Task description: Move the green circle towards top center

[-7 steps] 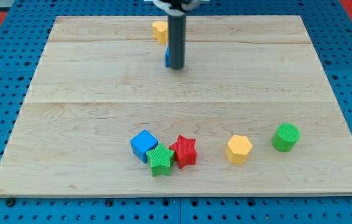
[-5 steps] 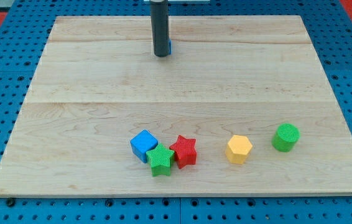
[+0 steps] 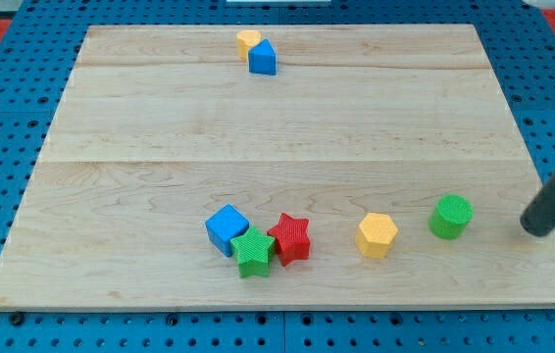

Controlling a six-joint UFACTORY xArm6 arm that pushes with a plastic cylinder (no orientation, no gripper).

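Observation:
The green circle [image 3: 450, 216] is a ribbed green cylinder near the view's lower right of the wooden board [image 3: 287, 137]. My tip [image 3: 536, 231] rests on the board to the right of the green circle, with a gap between them. The dark rod slants up toward the view's right edge.
A yellow hexagon [image 3: 377, 235] lies just left of the green circle. A red star [image 3: 290, 238], a green star [image 3: 252, 252] and a blue cube [image 3: 227, 228] cluster at the bottom centre. A yellow block [image 3: 248, 41] and a blue block [image 3: 262, 58] touch at the top centre.
My tip has moved from the top centre, by the blue and yellow blocks, to the lower right beside the green circle. The small blue block has ended up against the yellow block.

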